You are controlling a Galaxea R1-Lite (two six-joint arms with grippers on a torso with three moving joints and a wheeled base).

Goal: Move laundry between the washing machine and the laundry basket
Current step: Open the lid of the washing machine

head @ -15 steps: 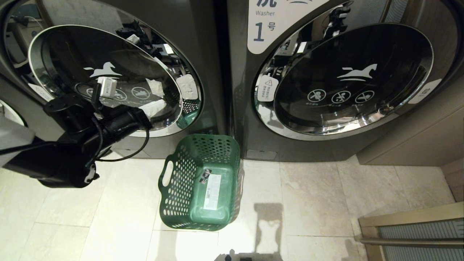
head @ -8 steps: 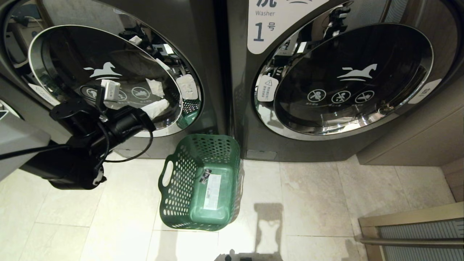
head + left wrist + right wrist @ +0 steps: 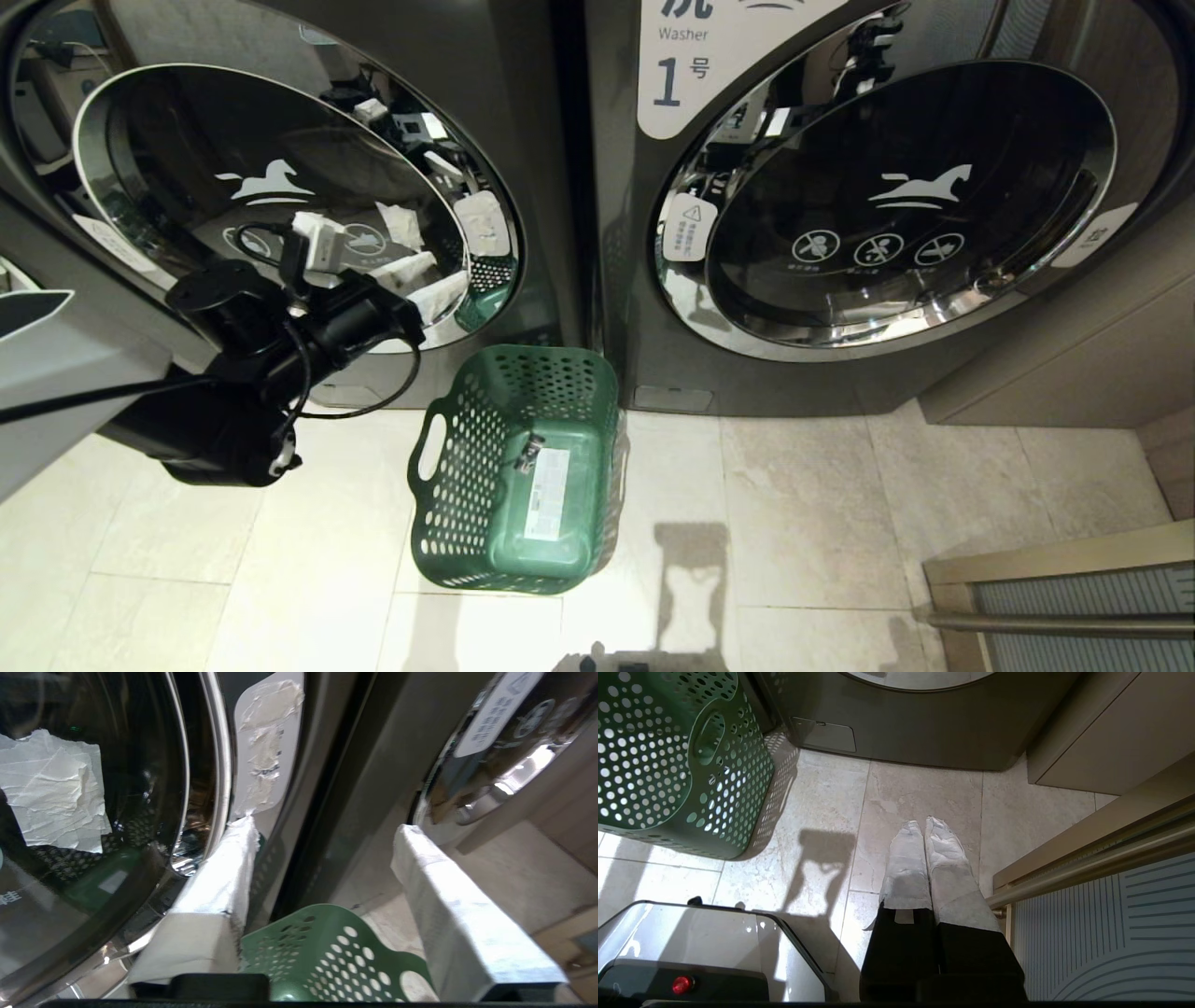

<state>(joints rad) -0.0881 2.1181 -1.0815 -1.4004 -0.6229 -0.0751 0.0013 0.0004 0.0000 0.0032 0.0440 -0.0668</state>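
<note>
The green perforated plastic laundry basket stands on the pale tiled floor, before the gap between two dark grey front-loading washers: one at left, the "1"-tagged washer at right. The left gripper hangs before the left washer's round glass door, above and left of the basket

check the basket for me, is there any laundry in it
No, the head view shows the laundry basket holding only the white label on its bare green floor.

The washing machine is cut off at the top edge.
</note>
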